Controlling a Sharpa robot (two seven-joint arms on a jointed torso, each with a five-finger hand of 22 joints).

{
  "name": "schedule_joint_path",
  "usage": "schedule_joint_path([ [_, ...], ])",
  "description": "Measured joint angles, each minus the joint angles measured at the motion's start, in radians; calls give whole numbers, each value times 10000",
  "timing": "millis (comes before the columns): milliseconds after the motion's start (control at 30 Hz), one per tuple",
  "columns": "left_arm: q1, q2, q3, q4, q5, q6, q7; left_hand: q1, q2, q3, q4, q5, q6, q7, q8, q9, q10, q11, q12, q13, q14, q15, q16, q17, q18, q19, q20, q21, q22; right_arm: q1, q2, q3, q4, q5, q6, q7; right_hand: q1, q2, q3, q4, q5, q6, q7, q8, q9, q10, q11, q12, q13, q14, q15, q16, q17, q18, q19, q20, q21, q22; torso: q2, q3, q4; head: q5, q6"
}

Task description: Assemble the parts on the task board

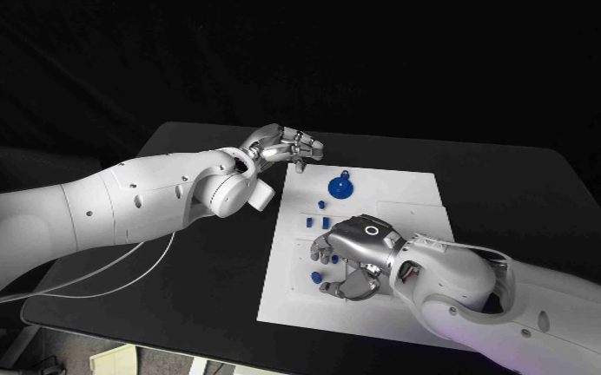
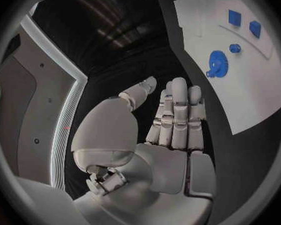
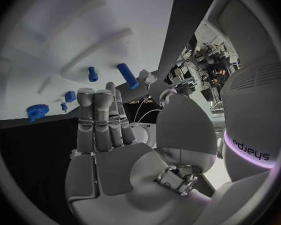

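Head view: white task board (image 1: 401,186) mid black table (image 1: 188,279) | L hand (image 1: 283,146) off board's far-left corner, above table, fingers straight & together, holds nothing | R hand (image 1: 357,258) over board's near-left, fingers curled down by small blue parts (image 1: 318,277); can't tell if it grips one | blue gear (image 1: 340,187) on far part of board, lying free.

One white task board (image 1: 376,186) lies on one black table (image 1: 188,279). On it sit one blue gear (image 1: 340,187) and several small blue parts (image 1: 323,221); their exact number is unclear.

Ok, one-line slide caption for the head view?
Right hand hovers over blue parts on the white board; left hand waits empty beside a blue gear.
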Motion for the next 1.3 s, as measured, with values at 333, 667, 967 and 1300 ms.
schedule_joint_path([
  [333, 0, -24, 0, -3, 0, 0, -1, 0, 0, 0, 0, 0, 0, 0, 0, -2, 0, 0, 0, 0, 0, 0, 0, -1, -13, 0, 0, 0, -1, 172, -881, 557, 362, 1352, -551, 321, 58, 58, 172, 255, -79, 7, -10, 17, 11, 124, -42, 210, 121, -19, -75, 95, -1, 0, -2, 3, 0, 1, 0, 7, -8, -65, 72],
  [667, -7, -46, -25, -90, 9, -8, 16, 0, 0, 0, 0, 0, 0, 0, 0, -1, 0, 0, 0, 1, 0, 0, 0, 9, -81, -1, 1, 0, 8, 1338, -1933, 653, -663, 3895, -181, 353, 201, 145, 131, 741, -292, 302, -226, 233, 159, 1232, -544, 1307, 1070, 179, -520, 211, -76, 19, 131, -126, 61, 0, -26, 6, -14, -298, 178],
  [967, -122, 88, -55, -216, 55, -15, 26, 0, 0, 0, 0, 0, 0, 0, 0, -1, 0, 0, 0, 1, 0, 0, 0, 8, -90, -1, 1, 0, 7, 1488, -2537, 579, -1217, 5738, 2211, -798, -140, 444, 42, 1974, -609, 149, -468, 197, 390, -81, -795, 5728, 5553, 216, -759, 433, 20, 241, 186, -180, 165, 10, -118, -18, -61, -809, 326],
  [1300, -410, 220, -152, -406, 182, -13, 48, 0, 0, 0, 0, 0, 0, 0, 40, 0, 0, 0, 0, 1, 0, 0, 0, 17, -2, -2, 2, -38, 14, 1492, -3037, 400, -1127, 6989, 2981, -1918, -170, 673, 170, 2487, -707, 405, -710, 299, 879, -54, -1031, 7908, 7344, 592, -1005, 1467, 925, 232, 669, -413, 946, 8, -423, -2, -186, -1216, 354],
])
